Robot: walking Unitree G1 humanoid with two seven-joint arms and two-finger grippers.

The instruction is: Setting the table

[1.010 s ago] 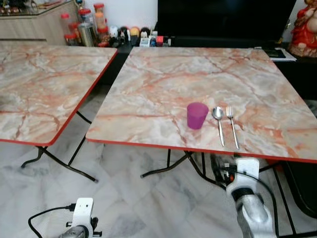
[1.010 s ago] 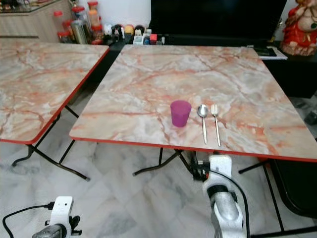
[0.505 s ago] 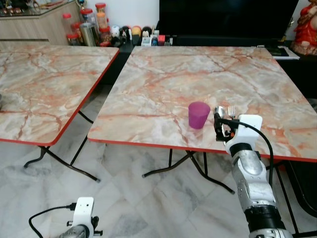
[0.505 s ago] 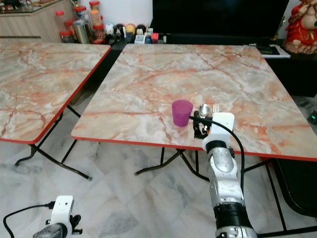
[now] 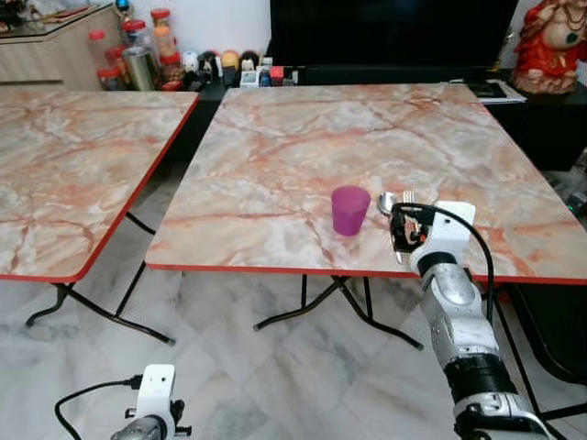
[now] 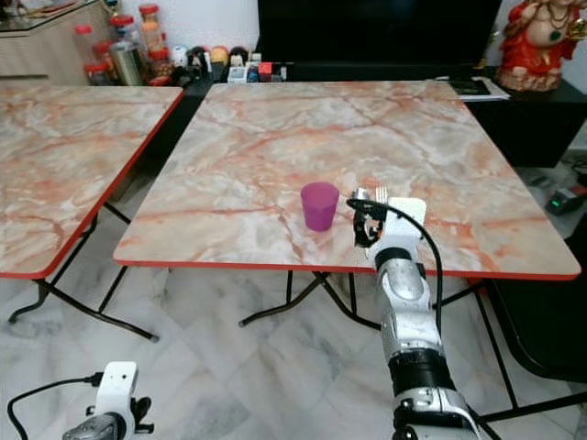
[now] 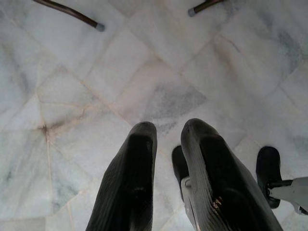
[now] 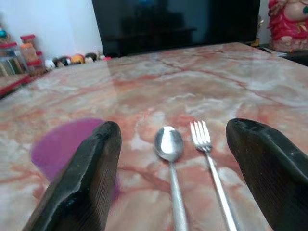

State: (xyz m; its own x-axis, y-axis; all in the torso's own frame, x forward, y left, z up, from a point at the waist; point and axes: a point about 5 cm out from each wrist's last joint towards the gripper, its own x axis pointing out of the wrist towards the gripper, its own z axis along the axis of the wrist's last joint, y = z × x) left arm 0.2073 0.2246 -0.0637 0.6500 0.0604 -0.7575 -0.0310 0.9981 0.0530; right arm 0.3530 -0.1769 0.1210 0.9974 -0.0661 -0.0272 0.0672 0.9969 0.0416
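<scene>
A purple cup (image 5: 349, 209) stands upright near the front edge of the marble table (image 5: 367, 128). Just to its right lie a spoon (image 8: 169, 144) and a fork (image 8: 204, 137), side by side with their handles toward me. My right gripper (image 8: 173, 130) is at the table's front edge, low over the handles. It is open wide, one finger on each side of the pair, and holds nothing. In the left eye view the right wrist (image 5: 431, 234) covers most of the cutlery. My left gripper (image 7: 168, 127) hangs idle over the floor with its fingers close together.
A second marble table (image 5: 73, 156) stands to the left, with a floor gap between the two. Behind the tables are jars (image 5: 138, 55), small figures, a dark screen (image 5: 385, 32) and a red statue (image 5: 546, 41). Folding legs (image 5: 321, 302) are under the table.
My right arm has moved forward from in front of the table's edge and risen a little, with its gripper now over the spoon and fork handles. The camera has shifted a little; the cup has not moved.
</scene>
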